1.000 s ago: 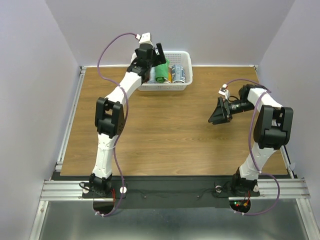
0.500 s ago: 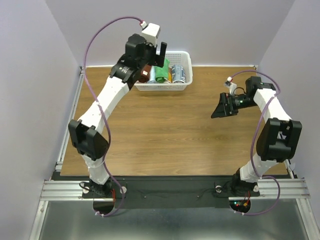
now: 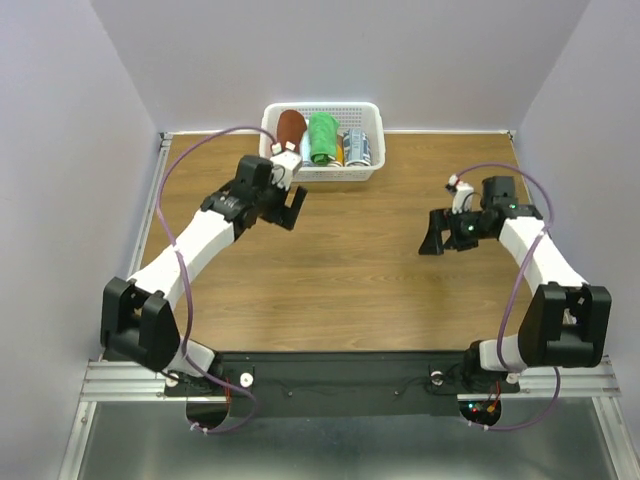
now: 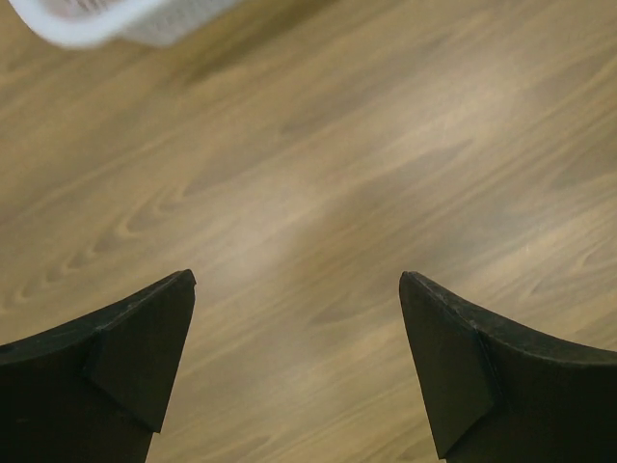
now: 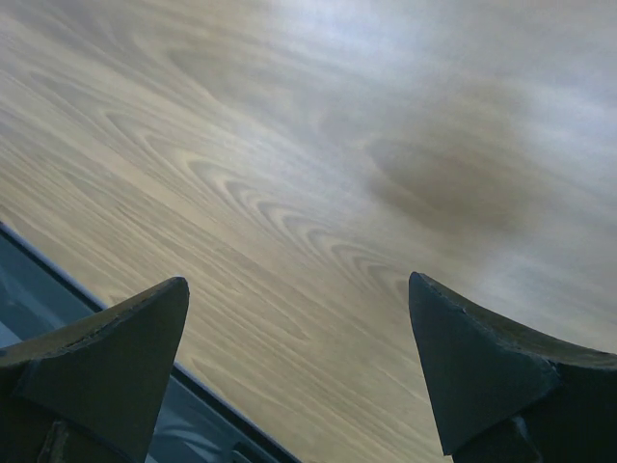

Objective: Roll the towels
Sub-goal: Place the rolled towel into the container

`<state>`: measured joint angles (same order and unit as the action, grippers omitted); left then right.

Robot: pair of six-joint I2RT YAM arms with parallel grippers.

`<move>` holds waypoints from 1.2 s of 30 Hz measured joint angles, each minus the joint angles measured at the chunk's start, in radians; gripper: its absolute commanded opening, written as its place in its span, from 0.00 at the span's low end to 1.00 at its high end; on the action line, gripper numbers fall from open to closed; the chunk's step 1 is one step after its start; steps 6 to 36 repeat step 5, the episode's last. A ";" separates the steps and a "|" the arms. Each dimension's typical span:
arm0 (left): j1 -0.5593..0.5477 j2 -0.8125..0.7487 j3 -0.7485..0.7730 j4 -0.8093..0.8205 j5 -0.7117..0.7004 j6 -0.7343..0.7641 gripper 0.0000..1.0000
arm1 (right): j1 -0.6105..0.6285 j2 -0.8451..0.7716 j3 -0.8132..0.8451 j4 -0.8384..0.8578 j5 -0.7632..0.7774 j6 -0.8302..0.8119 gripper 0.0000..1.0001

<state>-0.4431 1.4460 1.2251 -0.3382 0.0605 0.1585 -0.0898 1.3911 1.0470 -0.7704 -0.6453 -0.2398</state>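
- Hovering left of centre in the top view, the left arm (image 3: 215, 225) held its jaws wide apart above the bare wooden table (image 3: 330, 280).
- At top centre, a white basket (image 3: 330, 173) held a brown rolled towel (image 3: 290, 126), a green rolled towel (image 3: 322, 137) and cans (image 3: 358, 147).
- At right, the right arm (image 3: 525, 240) had its jaws apart too, above the table.

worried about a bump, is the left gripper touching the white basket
Apart. In the left wrist view, bare wood separates the white basket from the fingers of the left gripper.
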 measured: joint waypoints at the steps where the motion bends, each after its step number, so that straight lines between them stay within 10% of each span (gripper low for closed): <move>1: 0.000 -0.022 -0.045 0.008 0.005 0.002 0.99 | 0.018 -0.004 -0.023 0.013 0.016 0.003 1.00; 36: 0.002 -0.108 -0.155 0.012 0.021 0.006 0.99 | 0.089 -0.017 -0.118 0.044 0.063 0.024 1.00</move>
